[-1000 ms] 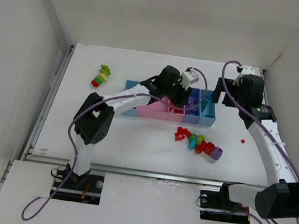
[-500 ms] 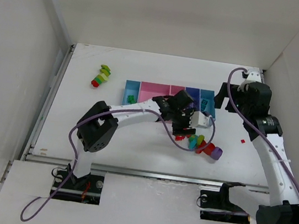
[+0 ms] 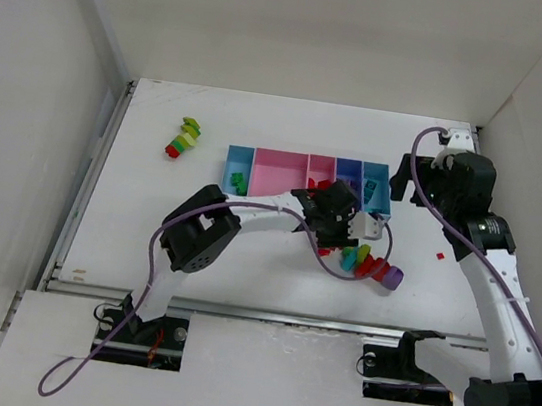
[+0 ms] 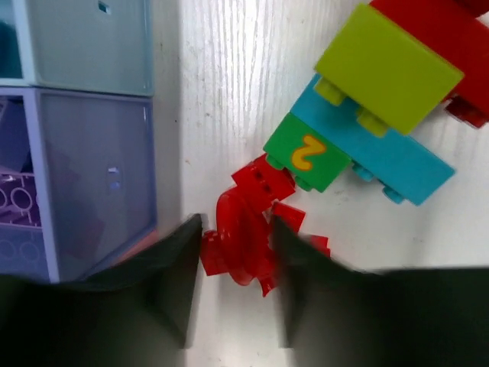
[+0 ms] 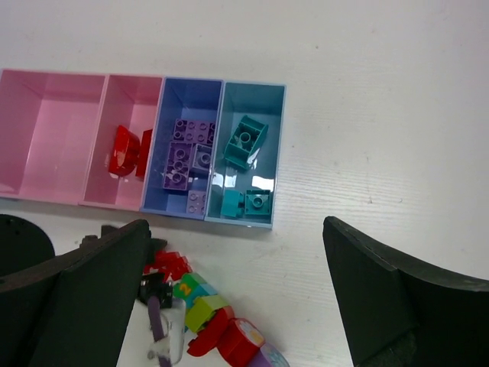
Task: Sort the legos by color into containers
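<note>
While the left gripper [image 4: 235,256] pinches a small clump of red bricks [image 4: 243,214] between its nearly closed jaws, on the table [image 4: 229,76] just beside the purple-blue tray [image 4: 92,176], a chain [image 4: 367,130] of green, teal, yellow-green and red bricks touches the clump beyond the fingertips. The right gripper [image 5: 237,225] hangs above the row of trays [image 5: 53,138], jaws spread wide, holding nothing.

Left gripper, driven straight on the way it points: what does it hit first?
The red bricks, which sit right between the left gripper's jaws. The table looks to lie just beneath them, though depth is hard to judge.
</note>
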Controlling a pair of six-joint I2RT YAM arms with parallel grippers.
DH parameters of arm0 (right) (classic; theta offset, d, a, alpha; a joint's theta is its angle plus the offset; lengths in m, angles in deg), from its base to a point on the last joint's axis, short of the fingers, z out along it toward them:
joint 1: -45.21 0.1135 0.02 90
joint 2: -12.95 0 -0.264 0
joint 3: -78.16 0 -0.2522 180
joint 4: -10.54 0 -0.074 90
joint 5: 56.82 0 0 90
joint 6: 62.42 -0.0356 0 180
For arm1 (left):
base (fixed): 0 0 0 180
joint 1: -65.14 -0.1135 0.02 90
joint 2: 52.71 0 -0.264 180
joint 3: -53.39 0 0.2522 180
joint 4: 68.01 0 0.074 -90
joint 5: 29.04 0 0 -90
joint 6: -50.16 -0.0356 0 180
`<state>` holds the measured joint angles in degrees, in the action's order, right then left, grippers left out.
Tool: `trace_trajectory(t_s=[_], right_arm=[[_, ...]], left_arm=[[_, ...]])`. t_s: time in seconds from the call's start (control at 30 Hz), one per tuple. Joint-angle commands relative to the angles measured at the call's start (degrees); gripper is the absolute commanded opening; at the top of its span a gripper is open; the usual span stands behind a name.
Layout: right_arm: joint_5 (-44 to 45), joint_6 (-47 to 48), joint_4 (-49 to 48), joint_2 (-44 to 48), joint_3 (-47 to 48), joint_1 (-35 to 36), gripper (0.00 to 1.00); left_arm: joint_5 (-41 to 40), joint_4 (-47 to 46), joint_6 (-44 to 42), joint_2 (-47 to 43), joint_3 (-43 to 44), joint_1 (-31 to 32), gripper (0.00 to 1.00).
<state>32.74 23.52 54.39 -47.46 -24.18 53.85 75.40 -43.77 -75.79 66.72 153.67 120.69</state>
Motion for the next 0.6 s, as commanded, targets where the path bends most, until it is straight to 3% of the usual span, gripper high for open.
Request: trace_trajectory(t_s=[0.0, 0.07, 0.13, 0.3, 0.57], right_arm=[[-1.05, 2.21, -1.16, 1.95, -0.27, -0.21, 1.00], [-1.05, 2.82, -1.17, 1.95, -0.79, -0.21, 1.00], [-1.05, 3.43, -1.17, 2.48, -0.79, -0.21, 1.00], [-1.05, 3.44, -2.22, 2.48, -1.32, -0.21, 1.00], [-1.57, 3.44, -2.75, 1.95, -0.79, -0.21, 1.00]], left_arm=[[-1.34, 0.41, 0.88, 0.80, 2.51, 0.17, 0.30], [-0.82, 2.77, 0.88, 1.32, 3.30, 0.17, 0.12], [0.76, 4.45, 0.88, 1.32, 3.92, 0.17, 0.01], [2.97, 4.99, -0.18, -3.93, 0.23, 0.17, 0.00], [5.07, 7.00, 3.06, -8.96, 3.47, -1.23, 0.00]])
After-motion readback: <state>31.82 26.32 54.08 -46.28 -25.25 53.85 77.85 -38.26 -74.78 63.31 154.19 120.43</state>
